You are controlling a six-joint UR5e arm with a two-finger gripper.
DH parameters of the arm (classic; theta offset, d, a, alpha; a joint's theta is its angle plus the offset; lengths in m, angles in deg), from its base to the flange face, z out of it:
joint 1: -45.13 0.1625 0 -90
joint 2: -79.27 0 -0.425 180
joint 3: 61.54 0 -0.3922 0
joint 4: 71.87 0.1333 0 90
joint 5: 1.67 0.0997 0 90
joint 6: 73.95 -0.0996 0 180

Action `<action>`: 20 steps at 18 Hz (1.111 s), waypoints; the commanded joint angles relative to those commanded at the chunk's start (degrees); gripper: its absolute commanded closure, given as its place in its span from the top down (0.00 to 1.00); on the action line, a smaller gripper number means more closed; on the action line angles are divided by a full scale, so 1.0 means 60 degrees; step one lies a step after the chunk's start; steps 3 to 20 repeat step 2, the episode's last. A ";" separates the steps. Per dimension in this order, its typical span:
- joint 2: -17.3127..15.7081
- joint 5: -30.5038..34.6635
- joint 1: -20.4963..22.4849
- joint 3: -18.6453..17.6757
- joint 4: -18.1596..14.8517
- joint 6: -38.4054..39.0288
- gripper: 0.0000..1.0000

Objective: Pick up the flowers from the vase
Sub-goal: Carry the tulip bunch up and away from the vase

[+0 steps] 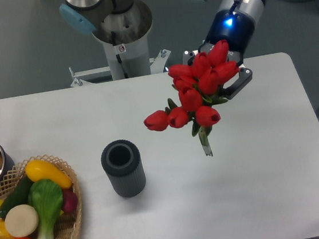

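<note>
1. Flowers (198,95), a bunch of red tulip buds with green leaves and short green stems, hang in the air above the white counter (257,172), well to the right of the dark grey ribbed cylindrical vase (123,168) and fully clear of its round mouth.
2. Gripper (224,80): the black two-finger gripper sits behind the buds and appears clenched on the bunch near its head; the contact point itself is hidden by the blooms.
3. Slip risk: the stems dangle free below the grasp. A hold on soft buds or leaves, not on the stems, may let the bunch slide out.
4. Swing risk: three buds project to the left, so the load is off-centre. Fast arm motion may rotate the bunch in the jaws.
5. Crush risk: excess closing force may deform the buds.
6. Collision risk: a low return path may strike the vase and tip it toward the woven wicker basket of produce (35,217).
</note>
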 joint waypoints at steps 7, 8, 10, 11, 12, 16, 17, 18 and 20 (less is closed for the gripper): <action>0.0030 0.0000 0.0015 -0.0014 -0.0014 0.0015 0.20; 0.0030 0.0000 0.0015 -0.0014 -0.0014 0.0015 0.20; 0.0030 0.0000 0.0015 -0.0014 -0.0014 0.0015 0.20; 0.0030 0.0000 0.0015 -0.0014 -0.0014 0.0015 0.20; 0.0030 0.0000 0.0015 -0.0014 -0.0014 0.0015 0.20; 0.0030 0.0000 0.0015 -0.0014 -0.0014 0.0015 0.20; 0.0030 0.0000 0.0015 -0.0014 -0.0014 0.0015 0.20; 0.0030 0.0000 0.0015 -0.0014 -0.0014 0.0015 0.20; 0.0030 0.0000 0.0015 -0.0014 -0.0014 0.0015 0.20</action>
